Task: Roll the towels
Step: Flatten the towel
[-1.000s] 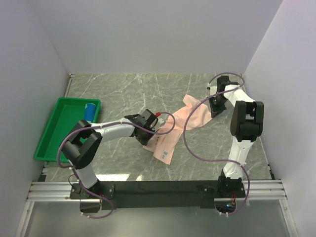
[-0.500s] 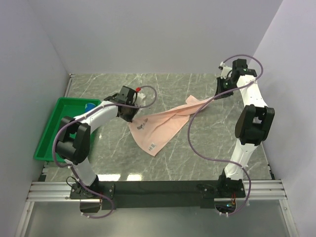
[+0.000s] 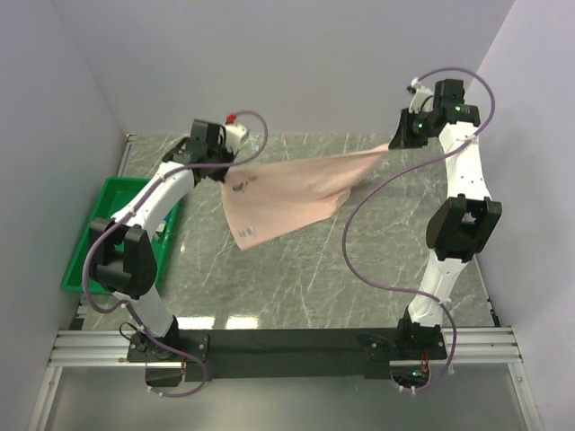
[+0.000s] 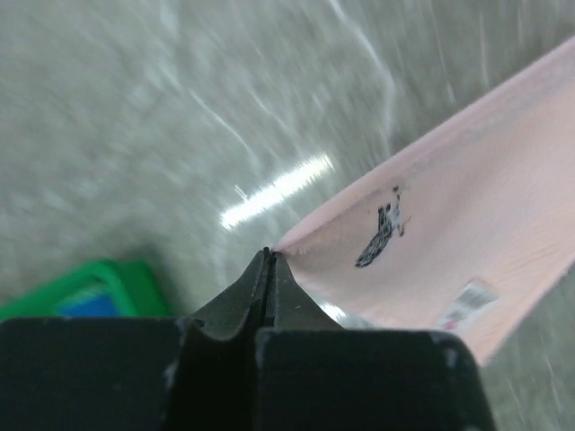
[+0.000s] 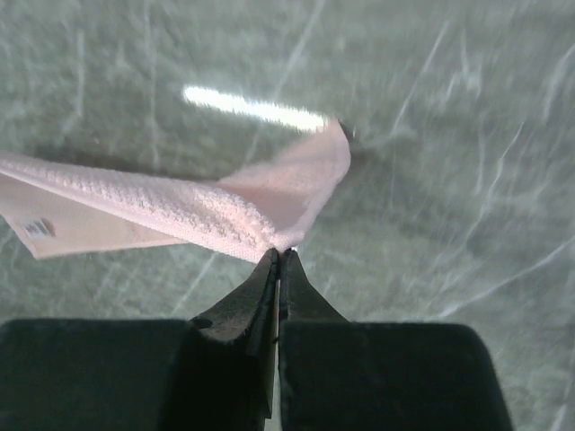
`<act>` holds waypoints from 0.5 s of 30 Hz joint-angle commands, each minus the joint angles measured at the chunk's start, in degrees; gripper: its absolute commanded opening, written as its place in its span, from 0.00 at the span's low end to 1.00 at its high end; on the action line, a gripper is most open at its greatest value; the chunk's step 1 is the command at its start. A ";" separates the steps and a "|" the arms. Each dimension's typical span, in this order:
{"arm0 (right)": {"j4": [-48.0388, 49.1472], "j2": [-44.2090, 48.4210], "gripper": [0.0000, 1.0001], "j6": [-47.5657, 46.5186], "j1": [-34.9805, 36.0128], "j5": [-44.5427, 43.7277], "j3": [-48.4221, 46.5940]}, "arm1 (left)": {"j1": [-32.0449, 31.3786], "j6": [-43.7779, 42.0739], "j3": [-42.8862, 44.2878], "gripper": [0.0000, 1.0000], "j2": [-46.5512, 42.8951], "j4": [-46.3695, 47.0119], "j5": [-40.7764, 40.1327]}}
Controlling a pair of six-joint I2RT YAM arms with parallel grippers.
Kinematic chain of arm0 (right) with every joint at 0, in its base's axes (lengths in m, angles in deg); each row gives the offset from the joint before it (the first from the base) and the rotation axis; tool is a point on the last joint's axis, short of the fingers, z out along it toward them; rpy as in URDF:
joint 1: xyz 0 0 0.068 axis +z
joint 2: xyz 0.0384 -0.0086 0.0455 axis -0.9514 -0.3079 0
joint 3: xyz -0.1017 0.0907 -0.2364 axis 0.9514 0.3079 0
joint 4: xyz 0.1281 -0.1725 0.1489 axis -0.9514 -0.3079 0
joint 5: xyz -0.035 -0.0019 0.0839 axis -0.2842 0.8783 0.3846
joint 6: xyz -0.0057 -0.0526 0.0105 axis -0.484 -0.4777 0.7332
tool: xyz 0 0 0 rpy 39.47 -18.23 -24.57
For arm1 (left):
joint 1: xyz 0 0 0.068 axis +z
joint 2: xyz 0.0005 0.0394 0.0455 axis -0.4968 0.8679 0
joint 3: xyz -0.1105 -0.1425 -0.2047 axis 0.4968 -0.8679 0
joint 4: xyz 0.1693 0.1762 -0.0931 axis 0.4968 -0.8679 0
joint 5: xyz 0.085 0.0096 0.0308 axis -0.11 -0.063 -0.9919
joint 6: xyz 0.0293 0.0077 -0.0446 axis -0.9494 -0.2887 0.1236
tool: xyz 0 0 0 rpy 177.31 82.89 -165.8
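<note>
Two robot arms hold a pale pink towel (image 3: 287, 193) stretched in the air above a grey marbled counter (image 3: 305, 269). The left claw (image 3: 223, 171) is pinched tight on one upper corner, near a small dark print (image 4: 382, 235) and a white tag (image 4: 467, 301). The right claw (image 3: 396, 144) is clamped on the opposite upper corner. The towel's lower edge hangs slack. A green tray (image 3: 85, 265) sits at the counter's left edge.
</note>
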 commanded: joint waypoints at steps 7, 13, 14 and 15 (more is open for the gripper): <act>8.75 3.83 0.00 -0.65 -0.65 3.58 -8.43 | 3.50 -7.29 17.14 0.00 0.18 1.64 -4.33; 9.99 13.93 0.00 -6.35 -0.73 8.33 7.54 | 3.59 -12.21 3.37 0.00 -12.20 1.56 -1.35; 9.38 16.47 0.00 -8.10 -0.65 8.07 10.71 | 3.59 -12.91 -2.58 0.00 -14.05 1.47 0.31; 8.76 17.80 0.00 -11.08 -0.65 7.81 17.44 | 3.50 -14.92 -5.85 0.00 -17.37 1.21 1.37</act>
